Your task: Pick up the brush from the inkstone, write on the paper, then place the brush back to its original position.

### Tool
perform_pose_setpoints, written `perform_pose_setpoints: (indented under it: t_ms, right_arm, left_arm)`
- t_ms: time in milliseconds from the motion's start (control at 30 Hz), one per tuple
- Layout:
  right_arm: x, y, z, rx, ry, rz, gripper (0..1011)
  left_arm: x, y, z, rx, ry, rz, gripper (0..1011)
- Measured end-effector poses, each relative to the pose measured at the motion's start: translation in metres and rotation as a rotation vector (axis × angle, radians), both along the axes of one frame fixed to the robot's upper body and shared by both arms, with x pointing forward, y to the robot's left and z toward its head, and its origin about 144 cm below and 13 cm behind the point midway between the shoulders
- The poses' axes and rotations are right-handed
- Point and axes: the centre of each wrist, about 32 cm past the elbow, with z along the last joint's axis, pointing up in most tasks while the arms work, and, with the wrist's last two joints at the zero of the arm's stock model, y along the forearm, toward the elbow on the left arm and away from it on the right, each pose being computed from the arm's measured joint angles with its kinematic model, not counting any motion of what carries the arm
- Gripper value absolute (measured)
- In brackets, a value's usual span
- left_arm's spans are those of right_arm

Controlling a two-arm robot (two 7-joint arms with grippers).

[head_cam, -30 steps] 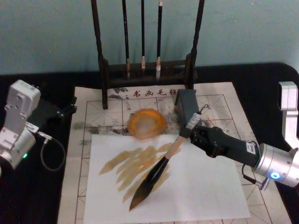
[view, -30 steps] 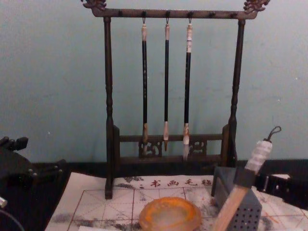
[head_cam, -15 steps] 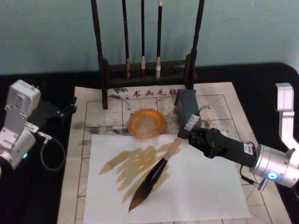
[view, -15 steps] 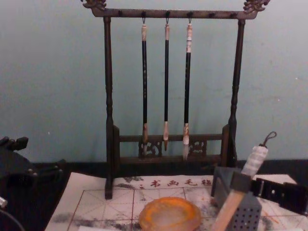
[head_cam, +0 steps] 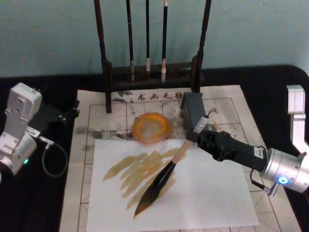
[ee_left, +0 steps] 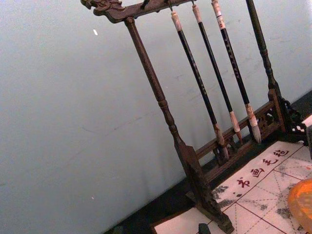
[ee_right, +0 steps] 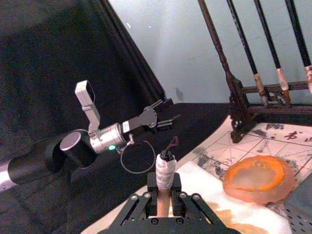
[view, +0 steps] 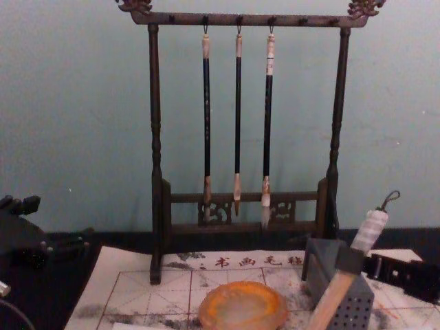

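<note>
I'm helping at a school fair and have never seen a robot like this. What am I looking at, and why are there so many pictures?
It is a two-armed robot at a black table. Four of its own cameras film it at the same moment: one on the head looking down, one on the chest looking across, and one on each wrist.

The right gripper is closed on the brush. The brush slants with its dark tip down on a plain white sheet marked with tan strokes. That sheet lies over a felt mat, which has a printed grid.

Farther back are the inkstone, a grey block and a wooden rack hung with three thin brushes.

The left gripper sits parked at the left.
</note>
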Motion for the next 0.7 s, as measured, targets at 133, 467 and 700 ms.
perform_pose_setpoints:
  t_ms: [133,467,700]
  right_arm:
    - [0.001,-0.003,0.0,0.001,0.002,-0.011,175]
    - [0.001,-0.008,0.0,0.003,0.005,-0.034,175]
    - [0.001,-0.012,-0.001,0.004,0.007,-0.052,175]
  left_arm:
    - [0.0,0.0,0.0,0.0,0.0,0.0,1001]
    - [0.0,0.0,0.0,0.0,0.0,0.0,1001]
    - [0.0,0.0,0.0,0.0,0.0,0.0,1001]
